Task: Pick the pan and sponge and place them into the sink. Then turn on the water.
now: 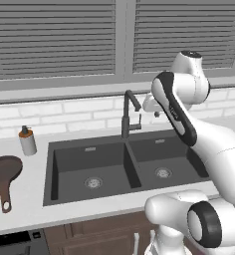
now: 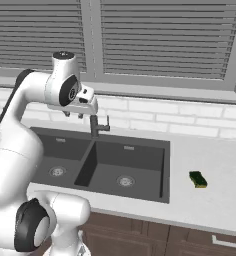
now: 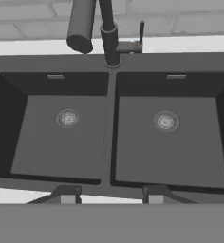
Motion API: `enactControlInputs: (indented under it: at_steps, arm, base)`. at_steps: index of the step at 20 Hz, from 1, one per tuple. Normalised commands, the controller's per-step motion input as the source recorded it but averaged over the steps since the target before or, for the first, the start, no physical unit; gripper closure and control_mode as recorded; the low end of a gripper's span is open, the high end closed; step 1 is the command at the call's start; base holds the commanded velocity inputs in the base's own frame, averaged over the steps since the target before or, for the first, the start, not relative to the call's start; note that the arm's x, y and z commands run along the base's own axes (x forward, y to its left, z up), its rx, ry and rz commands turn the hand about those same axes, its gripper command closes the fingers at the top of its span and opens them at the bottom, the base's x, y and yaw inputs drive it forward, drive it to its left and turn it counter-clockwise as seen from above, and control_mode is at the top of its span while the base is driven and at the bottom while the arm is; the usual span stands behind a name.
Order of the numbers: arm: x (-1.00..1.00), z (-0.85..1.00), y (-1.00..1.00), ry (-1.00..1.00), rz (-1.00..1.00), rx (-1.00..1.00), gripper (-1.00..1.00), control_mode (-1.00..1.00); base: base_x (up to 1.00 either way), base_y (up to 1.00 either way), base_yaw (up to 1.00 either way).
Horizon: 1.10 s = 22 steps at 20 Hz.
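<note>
Open and empty, end effector (image 3: pixel 108 195) hovers above sink (image 3: pixel 112 182); pan (image 1: pixel 4 172) far left, sponge (image 2: pixel 198 179) right.

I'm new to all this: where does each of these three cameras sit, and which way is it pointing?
Left base view: behind the arm to its left, looking forward and down at the sink, faucet, pan and soap bottle; the white arm rises at lower right.
Right base view: behind to its right, same counter, with the sponge; the arm rises at lower left.
Hand view: on the hand, looking down into both basins; the pincer tips show at the bottom, apart.
All three share the sink and faucet.
</note>
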Motion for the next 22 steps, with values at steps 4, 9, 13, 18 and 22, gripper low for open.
enactControlInputs:
  at_steps: [4,9,13,18,22]
  arm:
    - [-0.27,0.0,0.0,0.0,0.0,0.0,-1.0,-1.0]
    - [-0.96,-0.04,0.36,0.0,0.07,-0.01,-1.0,-1.0]
    - [-0.92,-0.01,0.66,0.0,0.03,-0.02,-1.0,-1.0]
    - [-0.29,0.0,1.0,0.11,0.0,-0.02,-1.0,-1.0]
    - [0.0,0.0,1.0,0.14,0.0,0.0,-1.0,-1.0]
  base:
    - [0.0,0.0,0.0]
    - [0.0,0.0,0.0]
    - [0.0,0.0,0.0]
    - [0.0,0.0,0.0]
    - [0.0,0.0,0.0]
